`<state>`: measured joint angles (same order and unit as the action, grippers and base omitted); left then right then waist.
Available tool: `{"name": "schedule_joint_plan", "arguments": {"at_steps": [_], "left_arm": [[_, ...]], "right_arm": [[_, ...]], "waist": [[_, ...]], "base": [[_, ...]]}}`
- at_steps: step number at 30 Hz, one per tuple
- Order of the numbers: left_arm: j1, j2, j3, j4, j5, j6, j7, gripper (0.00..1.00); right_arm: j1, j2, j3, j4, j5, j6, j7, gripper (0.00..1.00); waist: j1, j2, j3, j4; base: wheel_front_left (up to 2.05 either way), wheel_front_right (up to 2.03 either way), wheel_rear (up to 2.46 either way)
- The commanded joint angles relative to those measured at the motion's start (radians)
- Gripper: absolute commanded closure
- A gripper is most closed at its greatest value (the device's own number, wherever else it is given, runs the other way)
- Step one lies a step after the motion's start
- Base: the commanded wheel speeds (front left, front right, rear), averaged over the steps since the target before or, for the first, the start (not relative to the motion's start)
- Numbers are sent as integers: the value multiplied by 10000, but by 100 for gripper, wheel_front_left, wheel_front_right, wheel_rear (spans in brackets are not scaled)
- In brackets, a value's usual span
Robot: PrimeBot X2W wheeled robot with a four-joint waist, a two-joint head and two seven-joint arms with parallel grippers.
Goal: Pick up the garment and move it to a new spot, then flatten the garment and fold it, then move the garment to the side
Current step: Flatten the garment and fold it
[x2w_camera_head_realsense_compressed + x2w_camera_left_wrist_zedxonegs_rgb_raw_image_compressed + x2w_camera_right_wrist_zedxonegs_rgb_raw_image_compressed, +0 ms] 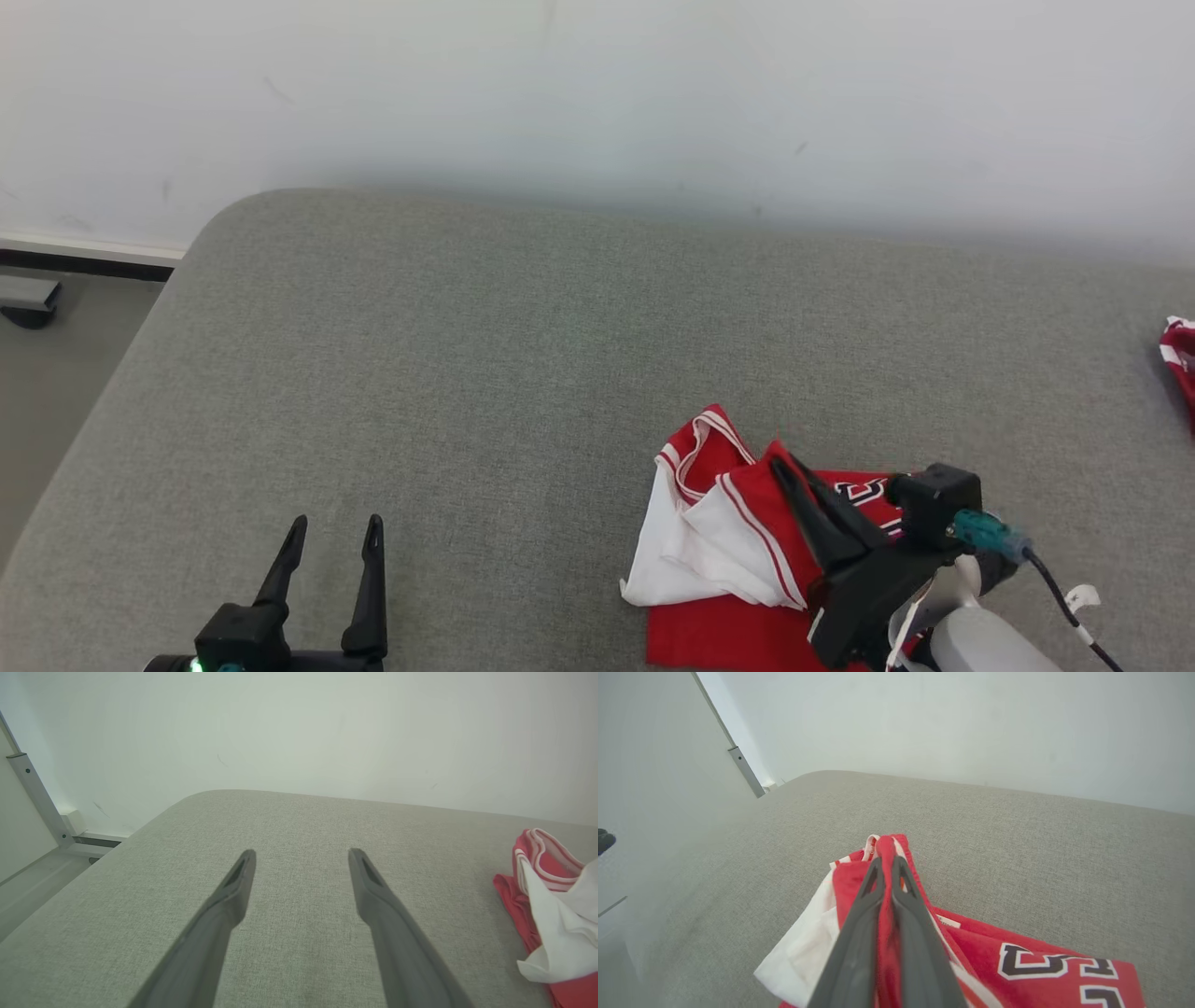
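Garment (702,546), rumpled red-and-white fabric, on coarse grey woven cushion (448,373).

We see open surface (448,392) left of and beyond the garment (702,546); the wall (597,93) closes off the far edge.

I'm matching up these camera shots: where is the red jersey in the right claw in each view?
Head view: red jersey lower right, pinched by the right claw.
Left wrist view: jersey at right edge.
Right wrist view: jersey bottom centre.
Shared landmark: the grey cushion's rounded far corner.
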<state>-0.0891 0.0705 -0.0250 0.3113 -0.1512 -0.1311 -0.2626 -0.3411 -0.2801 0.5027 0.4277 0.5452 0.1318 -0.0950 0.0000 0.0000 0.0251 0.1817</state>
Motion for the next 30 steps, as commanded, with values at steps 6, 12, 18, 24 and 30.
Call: {"name": "schedule_joint_plan", "arguments": {"at_steps": [6, 12, 18, 24, 30], "left_arm": [[74, -68, -48, -33, 16, 12, -28, 0], [-25, -38, -85, 22, -40, 12, -28, 0], [-56, 29, -88, 54, -64, 12, -28, 0], [83, 14, -14, 12, 22, 12, -28, 0], [221, 47, 39, -26, 18, 11, -28, 0]], "right_arm": [[781, -142, 974, -1409, -4, -29, -374, 100], [1388, 50, 1691, -1765, 82, -29, -303, 0], [1363, 24, 1681, -1785, -11, -29, -871, 0], [1493, -112, 591, -2017, -233, -29, -1429, 0], [1932, -87, -733, -2146, -613, -29, -1600, 0]], "waist": [[0, 0, 119, -148], [0, 0, 176, -177], [0, 0, 162, -246], [0, 0, 27, -389], [0, 0, -126, -515]], "base": [[0, 0, 0], [0, 0, 0], [0, 0, 0], [0, 0, 0], [0, 0, 0]]}}
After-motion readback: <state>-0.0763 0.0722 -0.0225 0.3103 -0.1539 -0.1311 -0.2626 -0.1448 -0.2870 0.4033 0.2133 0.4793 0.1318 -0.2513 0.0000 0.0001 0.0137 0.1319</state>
